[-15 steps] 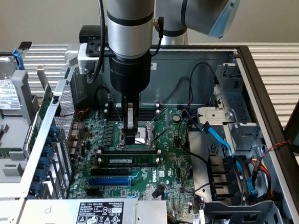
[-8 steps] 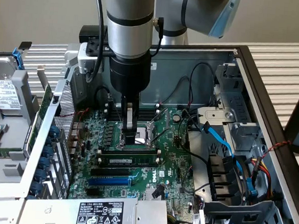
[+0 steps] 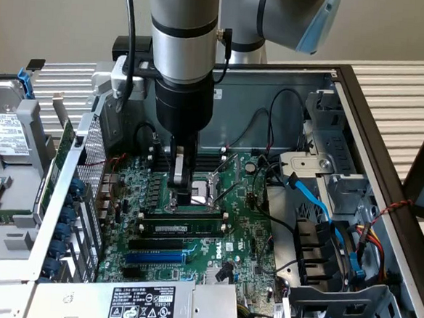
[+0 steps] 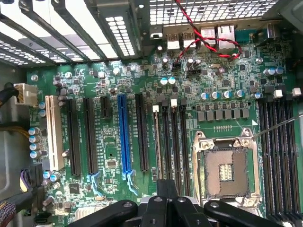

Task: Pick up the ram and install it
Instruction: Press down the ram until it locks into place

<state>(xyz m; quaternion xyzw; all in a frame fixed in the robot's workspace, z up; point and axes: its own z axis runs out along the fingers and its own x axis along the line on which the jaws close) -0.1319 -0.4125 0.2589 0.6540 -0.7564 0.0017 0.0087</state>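
The ram (image 3: 183, 228) is a long dark-green stick with a white label. It lies along one of the black memory slots on the motherboard (image 3: 247, 227), level with the slots beside it. The wrist view shows the ram (image 4: 156, 142) edge-on as a thin pale line in its slot. My gripper (image 3: 183, 197) hangs straight down just behind the ram, close over the neighbouring slots. It is shut, with nothing between its fingers. Its black fingertips (image 4: 168, 188) point at the slot next to the ram.
An open CPU socket (image 3: 208, 188) lies right beside the gripper. A blue expansion slot (image 3: 158, 257) runs in front of the ram. Blue cables (image 3: 325, 210) and drive bays fill the exterior view's right. The metal case wall (image 3: 71, 193) and a hard drive (image 3: 6, 134) stand on its left.
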